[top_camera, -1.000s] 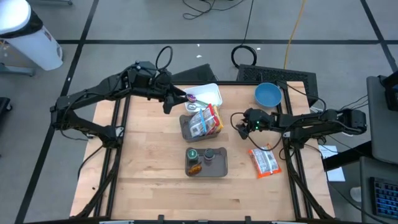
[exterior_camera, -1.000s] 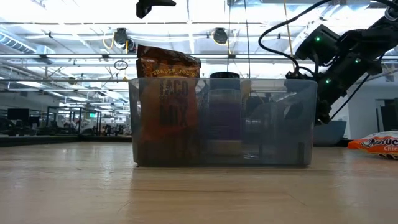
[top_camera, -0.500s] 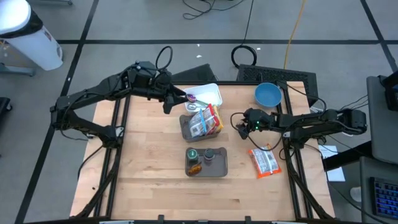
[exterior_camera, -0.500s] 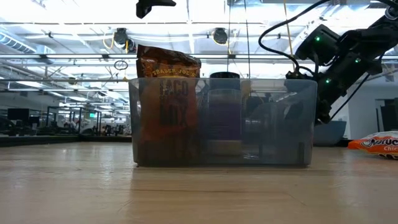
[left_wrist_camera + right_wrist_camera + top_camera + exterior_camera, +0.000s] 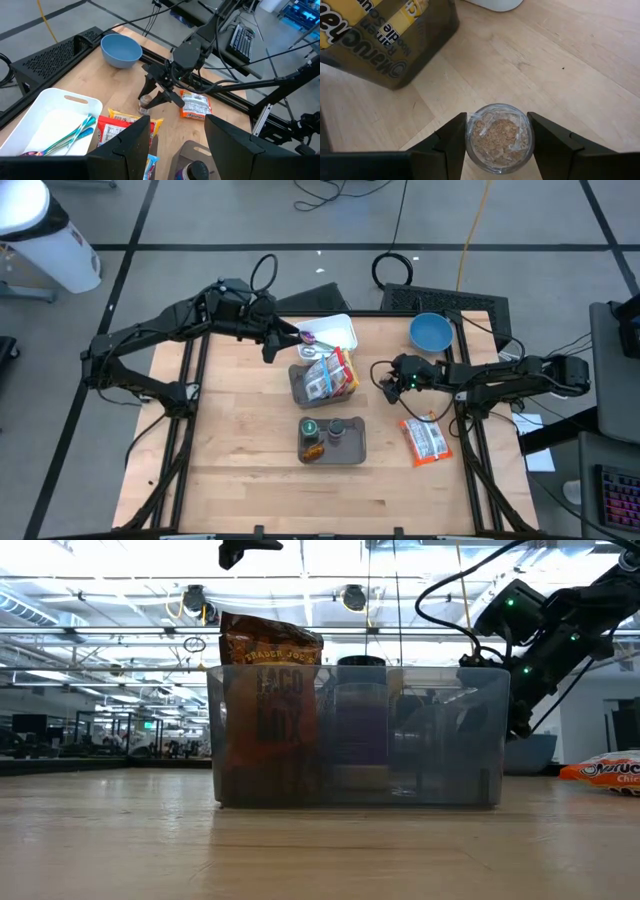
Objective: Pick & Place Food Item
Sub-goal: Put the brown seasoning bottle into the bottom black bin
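On the wooden worktop (image 5: 240, 470), right of the grey bin of ramen packets (image 5: 322, 381), the right tool (image 5: 497, 137) straddles a small clear jar of brown granules (image 5: 498, 135); fingers (image 5: 451, 139) flank it closely, contact cannot be told. The jar (image 5: 145, 103) stands upright on the wood. Left tool (image 5: 175, 145) hangs spread and empty above the white tray (image 5: 335, 332). Blue bowl (image 5: 431, 332) at the far right corner.
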